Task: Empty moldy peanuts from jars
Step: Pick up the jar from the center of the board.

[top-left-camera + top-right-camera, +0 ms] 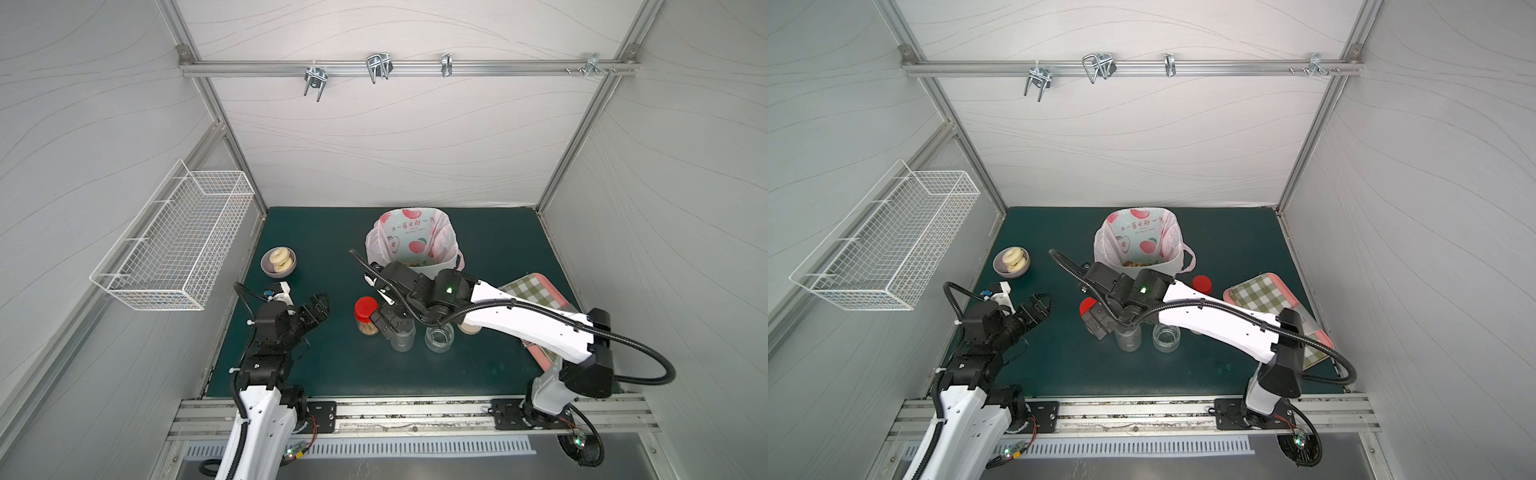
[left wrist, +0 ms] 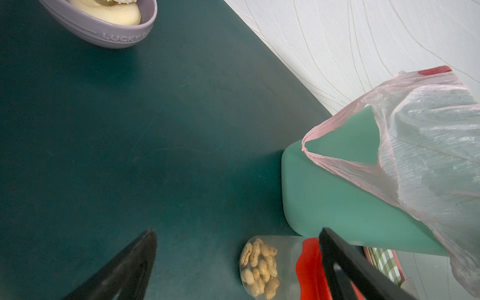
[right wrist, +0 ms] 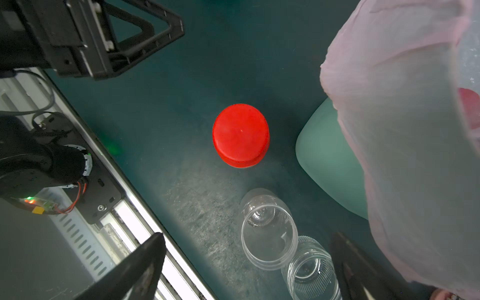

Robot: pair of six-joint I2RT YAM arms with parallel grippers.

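Observation:
One jar (image 1: pixel 366 318) with a red lid (image 3: pixel 241 135) stands upright left of centre and holds moldy peanuts (image 2: pixel 259 267). Right beside it stand a taller empty jar (image 1: pixel 403 340) and a squat empty jar (image 1: pixel 439 337), both without lids. More peanuts (image 1: pixel 1138 262) lie inside the bagged bin (image 1: pixel 446 262). My right gripper (image 1: pixel 390 326) hangs open just above the taller empty jar (image 3: pixel 268 228), touching nothing. My left gripper (image 1: pixel 318 307) is open over the mat, left of the red-lidded jar (image 2: pixel 310 267). A loose red lid (image 1: pixel 1201 283) lies by the bin.
A grey bowl (image 1: pixel 266 270) holding two ring pastries sits at the far left. A checked tray (image 1: pixel 536 295) lies at the right, under my right arm. A beige lid (image 1: pixel 469 329) rests next to the squat jar. A wire basket (image 1: pixel 174 249) hangs on the left wall.

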